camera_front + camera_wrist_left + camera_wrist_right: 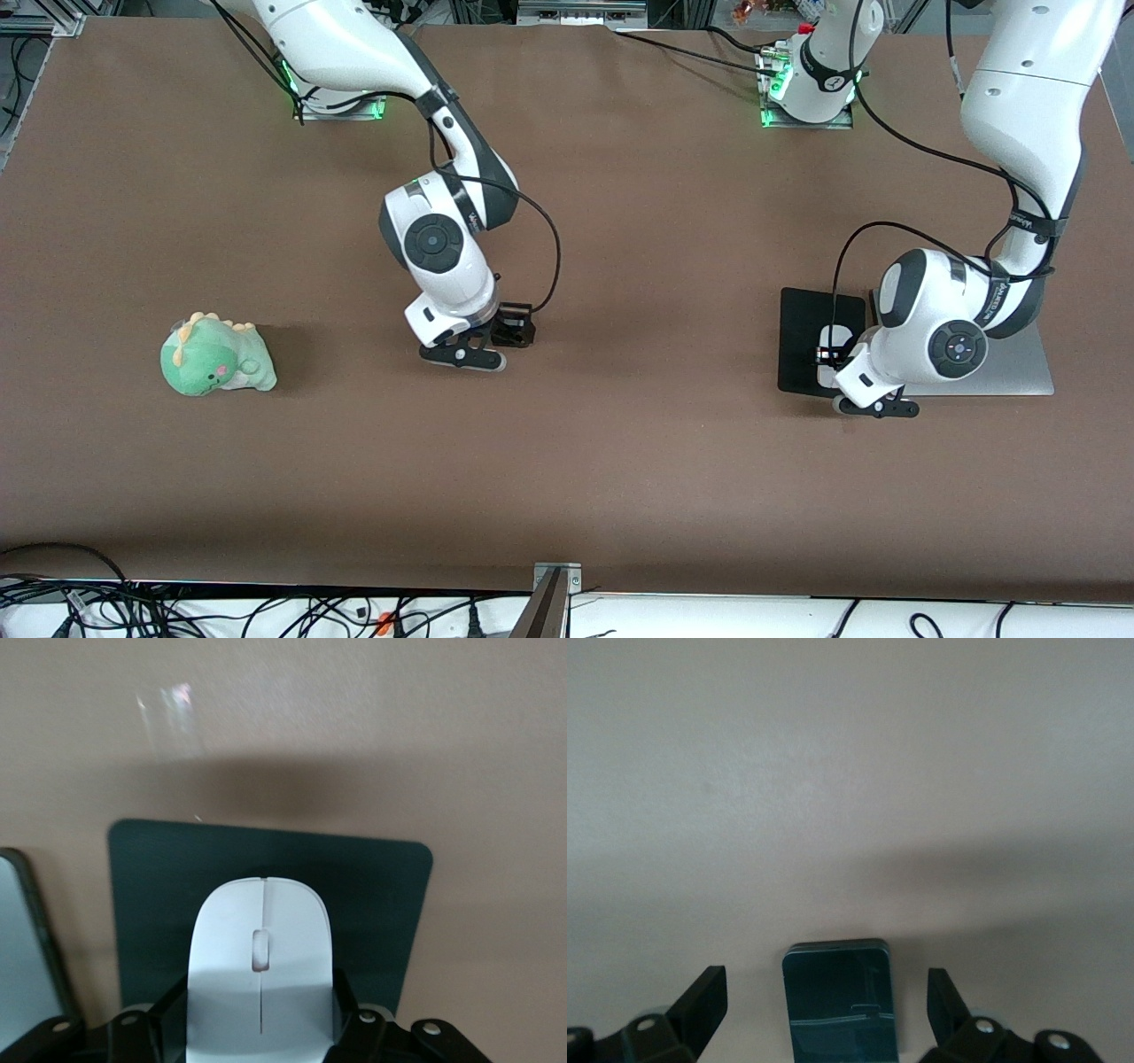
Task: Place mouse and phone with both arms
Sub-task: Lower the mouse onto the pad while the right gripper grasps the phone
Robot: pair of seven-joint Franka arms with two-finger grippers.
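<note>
Front view first: the brown desk (620, 443) has a black mouse pad (802, 341) toward the left arm's end, lying right against a flat silver slab (1019, 368). The left pincer (837, 359) is down over that pad, and a bit of the white mouse (833, 338) peeks out on the pad next to it. The right pincer (496, 332) is low over the middle of the desk, well apart from the pad. I can't really make out the phone from up here, the arm covers it. A green dinosaur plushie (217, 357) sits near the right arm's end of the desk, far from the pad and nowhere near either arm.

Left wrist view: pretty clear shot. The left pincer (261, 1028) is clamped on the mouse (261, 957), one black finger (347, 1014) pressed on each side of its body. The mouse is over the mouse pad (372, 895), but whether it's actually resting on it I can't tell. The edge of that silver slab (22, 957) shows just beside the pad.

Right wrist view: the right pincer (826, 1010) is spread wide, fingers (704, 997) standing clear on either side of the phone (839, 1001) with gaps on both sides. The phone lies flat on the bare desk (850, 797), nothing gripping it.
</note>
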